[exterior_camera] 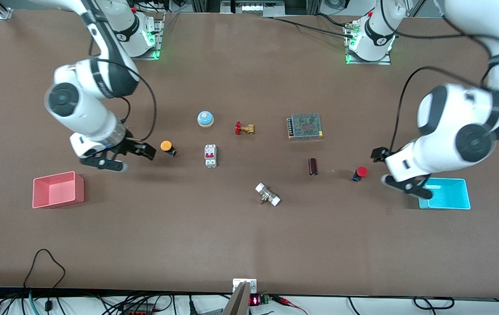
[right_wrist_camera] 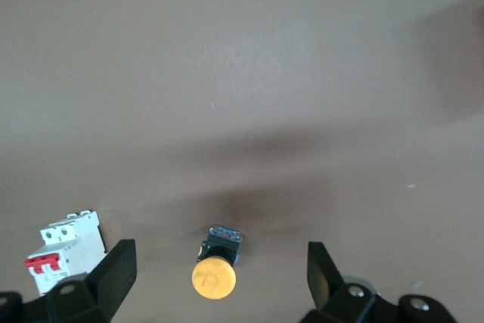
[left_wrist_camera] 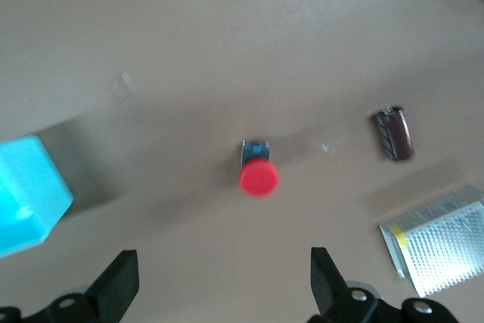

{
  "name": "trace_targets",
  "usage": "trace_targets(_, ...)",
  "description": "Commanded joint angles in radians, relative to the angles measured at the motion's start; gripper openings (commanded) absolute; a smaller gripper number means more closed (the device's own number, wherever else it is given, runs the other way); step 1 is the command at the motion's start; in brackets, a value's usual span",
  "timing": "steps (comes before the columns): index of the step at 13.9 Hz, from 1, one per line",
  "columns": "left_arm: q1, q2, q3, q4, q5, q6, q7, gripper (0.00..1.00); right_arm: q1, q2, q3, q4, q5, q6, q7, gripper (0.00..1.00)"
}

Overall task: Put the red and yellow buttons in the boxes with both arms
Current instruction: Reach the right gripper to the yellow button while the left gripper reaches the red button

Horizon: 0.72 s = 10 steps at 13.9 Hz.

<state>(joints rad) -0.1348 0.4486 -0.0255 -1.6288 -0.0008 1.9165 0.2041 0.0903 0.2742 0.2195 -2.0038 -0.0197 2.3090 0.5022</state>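
The yellow button (exterior_camera: 168, 148) stands on the table, and the pink-red box (exterior_camera: 58, 189) lies nearer the front camera toward the right arm's end. My right gripper (exterior_camera: 135, 160) is open and empty beside the yellow button. In the right wrist view the yellow button (right_wrist_camera: 214, 276) sits between the open gripper's (right_wrist_camera: 219, 253) fingers, untouched. The red button (exterior_camera: 360, 173) stands beside the cyan box (exterior_camera: 446, 194). My left gripper (exterior_camera: 380, 167) is open and empty, between the red button and that box. In the left wrist view the red button (left_wrist_camera: 259, 172) lies ahead of the open gripper (left_wrist_camera: 224, 277), with the cyan box (left_wrist_camera: 26, 194) at the edge.
A light-blue dome (exterior_camera: 205, 118), a brass valve (exterior_camera: 244, 128), a white circuit breaker (exterior_camera: 210, 155), a metal mesh power supply (exterior_camera: 305, 126), a dark cylinder (exterior_camera: 313, 166) and a white fitting (exterior_camera: 268, 194) lie across the table's middle.
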Motion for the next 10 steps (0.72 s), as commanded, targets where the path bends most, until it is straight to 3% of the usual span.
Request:
trace_targets(1, -0.012, -0.015, 0.007, -0.152, 0.018, 0.190, 0.028, 1.00, 0.020, 0.023, 0.014, -0.044, -0.005, 0.059, 0.032, 1.00)
trace_targets(4, -0.017, 0.021, 0.007, -0.273, 0.067, 0.424, 0.026, 1.00, 0.025, 0.045, 0.015, -0.056, -0.006, 0.061, 0.033, 1.00)
trace_targets(6, -0.017, 0.065, 0.007, -0.296, 0.068, 0.524, 0.026, 1.00, 0.035, 0.052, 0.017, -0.088, -0.005, 0.084, 0.033, 1.00)
trace_targets(10, -0.034, 0.087, 0.007, -0.310, 0.068, 0.556, 0.026, 1.00, 0.037, 0.056, 0.017, -0.135, -0.006, 0.133, 0.048, 1.00)
